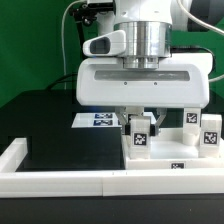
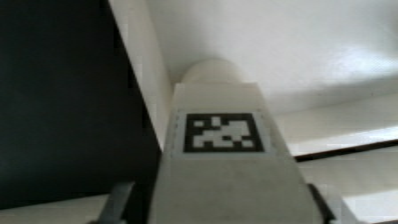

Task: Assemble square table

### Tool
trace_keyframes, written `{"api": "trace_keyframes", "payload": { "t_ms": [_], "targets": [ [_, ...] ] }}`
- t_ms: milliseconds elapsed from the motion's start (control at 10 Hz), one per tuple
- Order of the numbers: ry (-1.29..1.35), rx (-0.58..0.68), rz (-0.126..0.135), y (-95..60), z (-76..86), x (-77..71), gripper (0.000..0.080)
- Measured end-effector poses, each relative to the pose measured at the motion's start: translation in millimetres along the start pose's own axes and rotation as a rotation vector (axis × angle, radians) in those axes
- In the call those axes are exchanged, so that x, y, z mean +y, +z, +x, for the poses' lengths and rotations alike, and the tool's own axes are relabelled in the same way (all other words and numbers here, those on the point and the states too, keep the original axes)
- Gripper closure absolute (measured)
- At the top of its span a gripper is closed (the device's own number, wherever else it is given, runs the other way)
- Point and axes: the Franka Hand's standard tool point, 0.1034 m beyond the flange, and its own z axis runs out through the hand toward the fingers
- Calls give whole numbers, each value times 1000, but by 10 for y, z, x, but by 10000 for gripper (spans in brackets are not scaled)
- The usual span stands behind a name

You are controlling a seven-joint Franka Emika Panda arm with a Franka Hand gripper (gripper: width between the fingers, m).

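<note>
Over the square tabletop [image 1: 165, 152], my gripper [image 1: 140, 128] straddles an upright leg [image 2: 224, 150]; jaws closed on it. Risk: an off-centre squeeze tips it against neighbouring legs [image 1: 209, 133].

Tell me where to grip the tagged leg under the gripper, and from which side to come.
Grip the leg near its top, above the tag, coming straight down from above. It appears to stand upright on the square slab, so its two side faces are free for the fingers. The gripper already hangs over it, jaws either side. They already press it.
</note>
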Motion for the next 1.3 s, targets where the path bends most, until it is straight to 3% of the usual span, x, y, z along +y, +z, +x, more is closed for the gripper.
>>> {"api": "trace_keyframes", "payload": {
  "t_ms": [400, 1100, 1200, 1300],
  "targets": [
    [45, 1, 0, 1, 3, 31, 510],
    [383, 15, -26, 9, 23, 268, 505],
    [382, 15, -26, 10, 22, 262, 421],
    [382, 15, -26, 10, 22, 262, 245]
  ]
}}
